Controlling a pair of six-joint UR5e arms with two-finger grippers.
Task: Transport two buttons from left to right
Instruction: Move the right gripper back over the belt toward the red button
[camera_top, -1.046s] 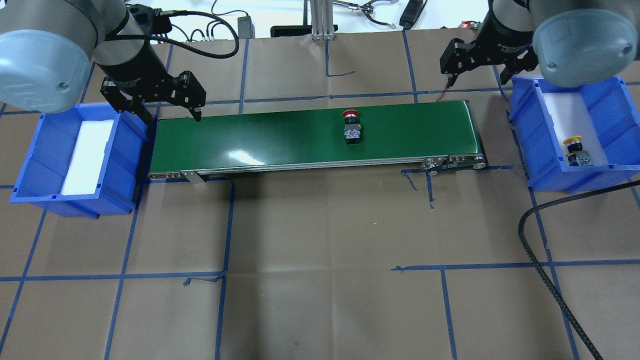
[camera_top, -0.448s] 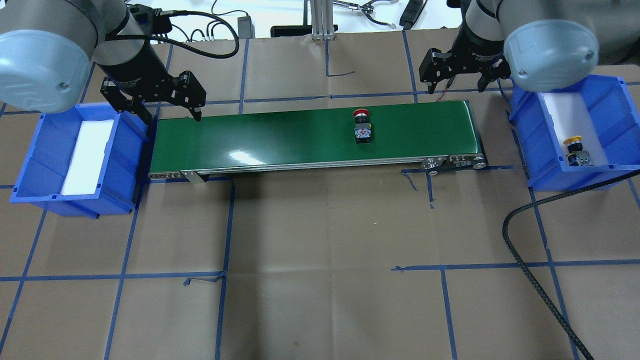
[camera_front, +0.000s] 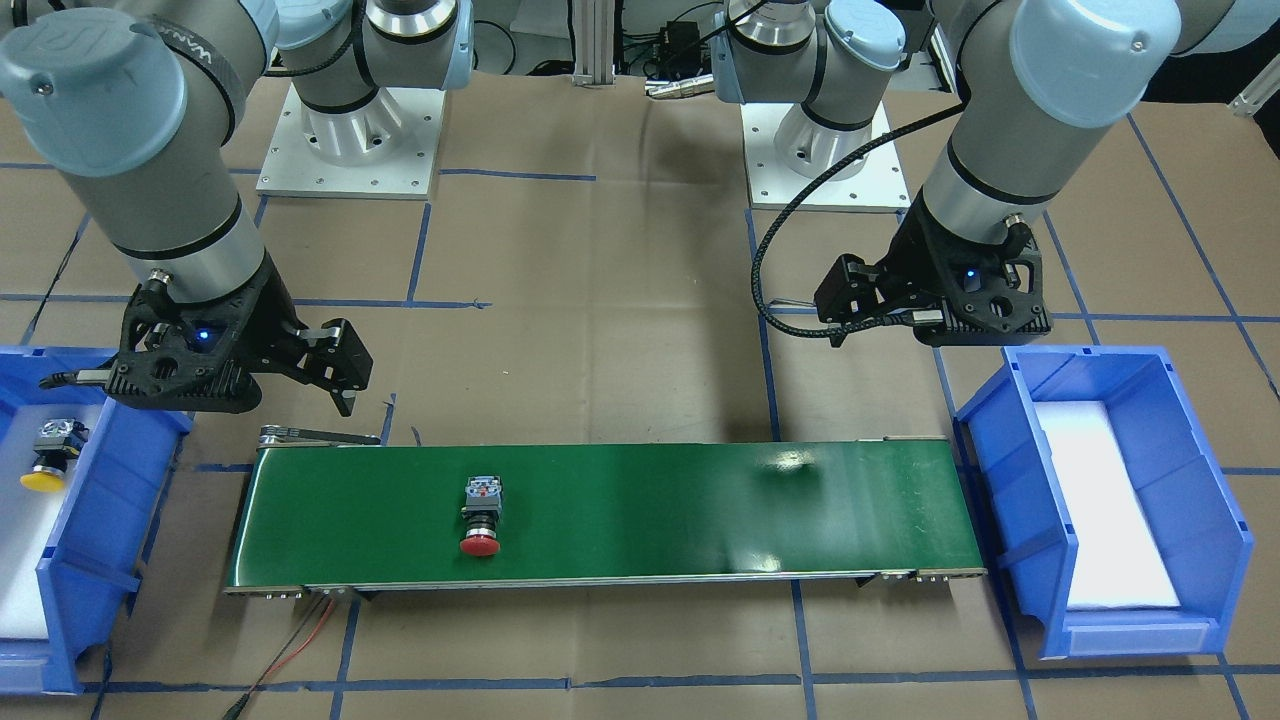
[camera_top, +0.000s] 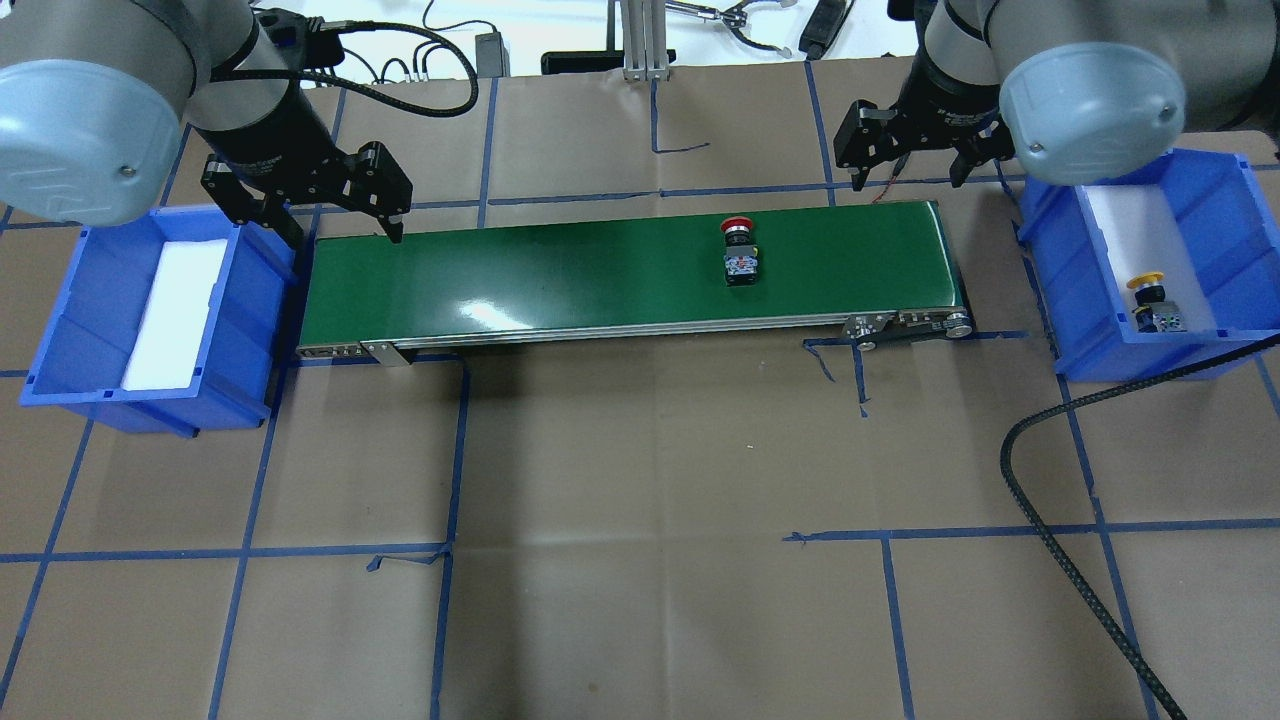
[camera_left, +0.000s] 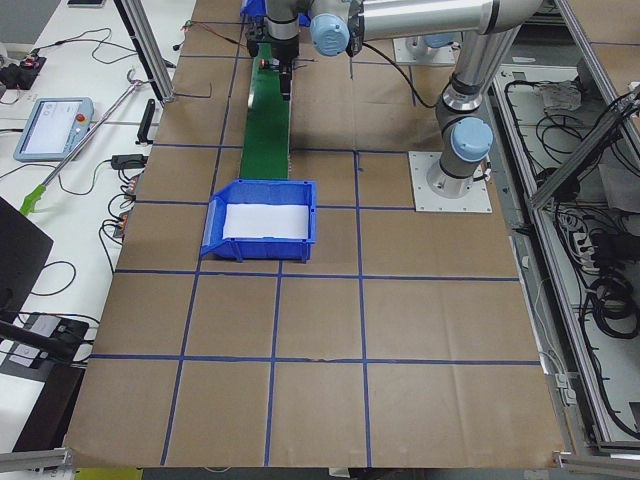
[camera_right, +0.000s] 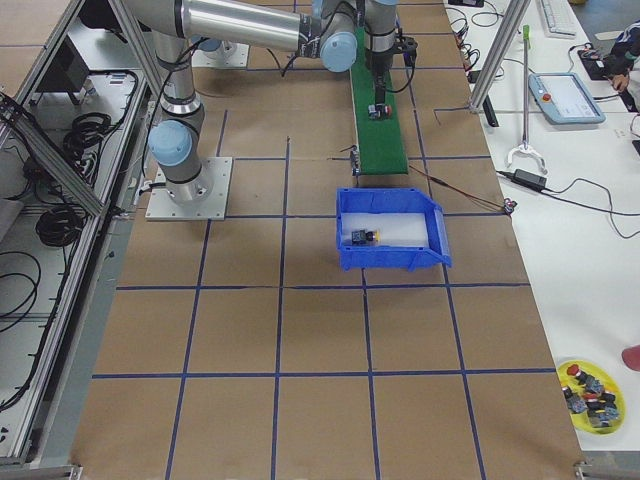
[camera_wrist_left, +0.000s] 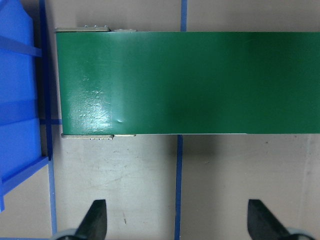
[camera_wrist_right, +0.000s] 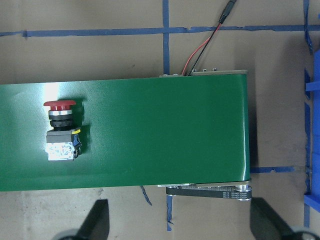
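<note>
The red button lies on its side on the green conveyor belt, right of the middle; it also shows in the right wrist view and the front view. The yellow button lies in the blue right bin on white foam. My right gripper is open and empty, above the far side of the belt's right end, right of the red button. My left gripper is open and empty over the belt's left end, beside the blue left bin.
The left bin holds only a white foam pad. A black cable loops over the table at the front right. Red and black wires leave the belt's far right end. A yellow dish of spare buttons sits far off.
The red button has ridden the belt to the right. My right gripper has shifted slightly left, still behind the belt's right end. The left gripper has not moved.
</note>
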